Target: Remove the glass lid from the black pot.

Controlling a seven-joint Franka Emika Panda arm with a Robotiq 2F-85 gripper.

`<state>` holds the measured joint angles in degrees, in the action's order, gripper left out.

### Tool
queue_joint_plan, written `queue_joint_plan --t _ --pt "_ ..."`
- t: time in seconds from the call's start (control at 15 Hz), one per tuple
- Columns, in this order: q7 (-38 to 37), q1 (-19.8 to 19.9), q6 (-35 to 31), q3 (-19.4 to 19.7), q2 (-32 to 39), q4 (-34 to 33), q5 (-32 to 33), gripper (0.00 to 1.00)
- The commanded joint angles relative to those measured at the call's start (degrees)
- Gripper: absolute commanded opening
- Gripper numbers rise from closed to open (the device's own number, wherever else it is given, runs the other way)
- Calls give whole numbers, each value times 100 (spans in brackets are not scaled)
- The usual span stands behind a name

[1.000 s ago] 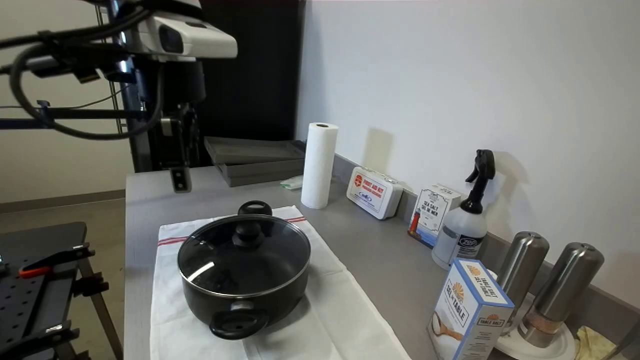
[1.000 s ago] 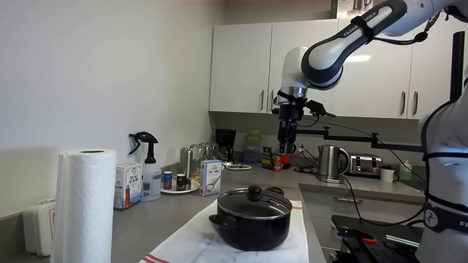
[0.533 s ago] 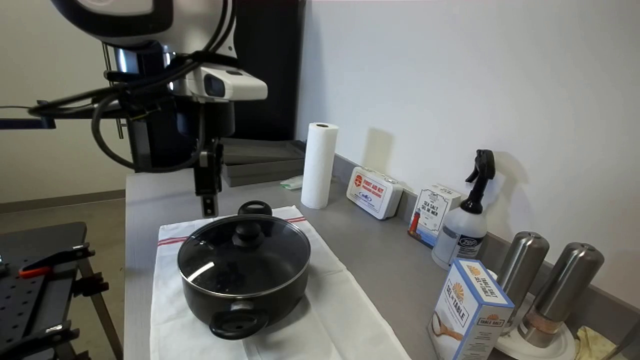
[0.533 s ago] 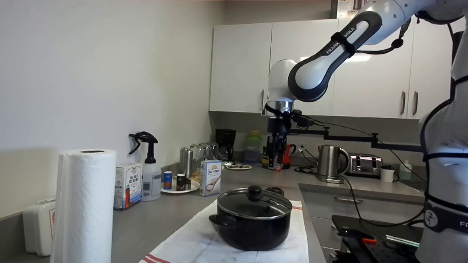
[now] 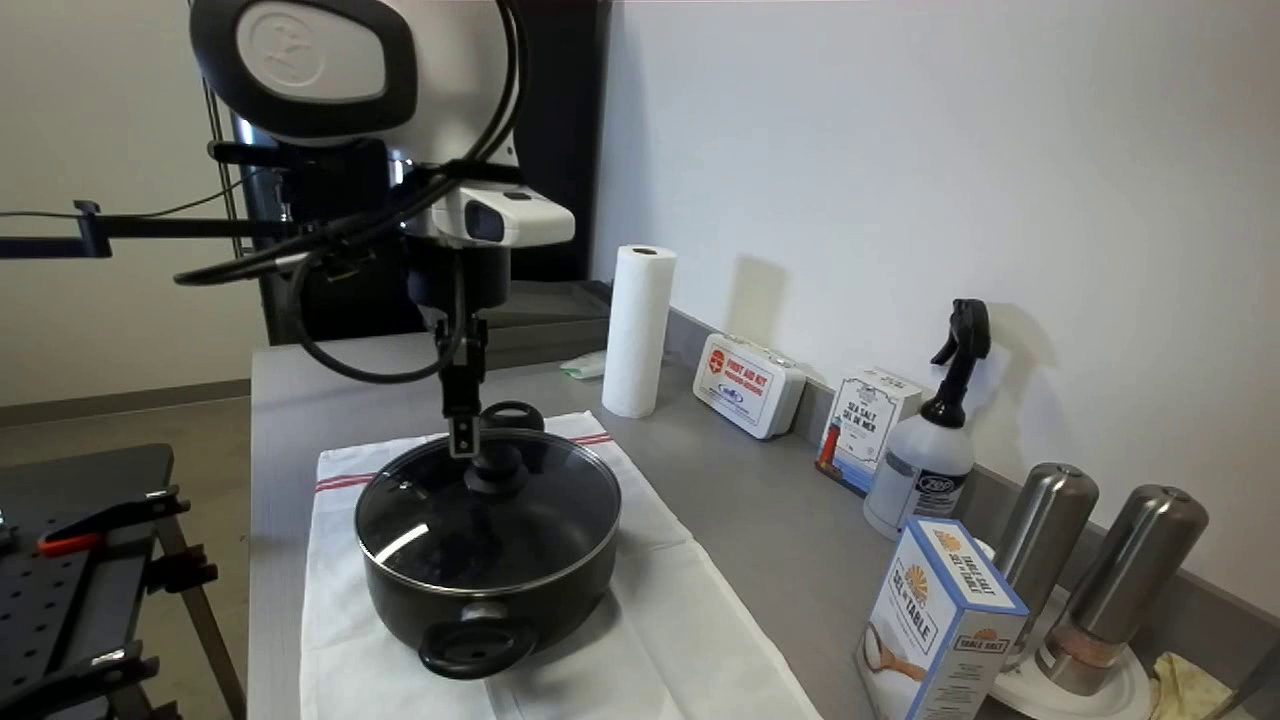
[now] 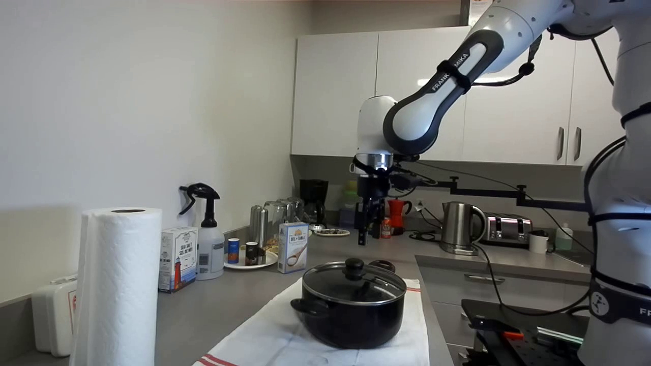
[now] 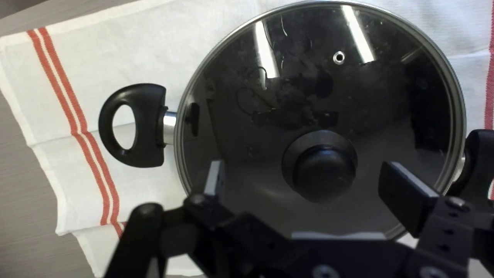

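Note:
The glass lid (image 5: 555,520) sits flat on the black pot (image 5: 400,605). It has a metal rim and a black knob (image 5: 497,470). Lid (image 6: 330,287) and pot (image 6: 351,325) also show in an exterior view, the pot on a white cloth. In the wrist view the lid (image 7: 247,135) fills the middle, with its knob (image 7: 324,173) between the fingers, a little right of centre. My gripper (image 7: 303,170) is open and empty. It hangs above the lid, fingers down, apart from the knob, in both exterior views (image 5: 463,437) (image 6: 368,236).
The white cloth (image 5: 690,640) with red stripes lies under the pot on the grey counter. A paper towel roll (image 5: 640,330), a first aid kit (image 5: 748,385), a spray bottle (image 5: 920,460) and a salt box (image 5: 940,625) stand along the wall side. A kettle (image 6: 460,229) stands farther back.
My gripper has come down and across towards the pot, moving right in one exterior picture and left in the other. Lid and pot have not moved.

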<state>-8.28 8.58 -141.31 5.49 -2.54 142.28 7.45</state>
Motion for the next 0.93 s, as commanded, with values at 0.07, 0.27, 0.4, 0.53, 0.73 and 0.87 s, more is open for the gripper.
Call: queue_joint_plan --t 0.07,0.27,0.4,0.53,0.73,0.87 --pt "-189 -168 -181 -32 426 -263 -22 100" --pt "-225 -250 -254 -28 633 -331 -31 100" --pt "-247 -290 -271 -16 775 -387 -31 100" --pt "-226 -316 -300 -3 890 -427 -19 100" --pt "-214 -324 -310 23 1080 -541 -30 100" --pt "-198 -330 -324 30 1156 -591 -39 100"
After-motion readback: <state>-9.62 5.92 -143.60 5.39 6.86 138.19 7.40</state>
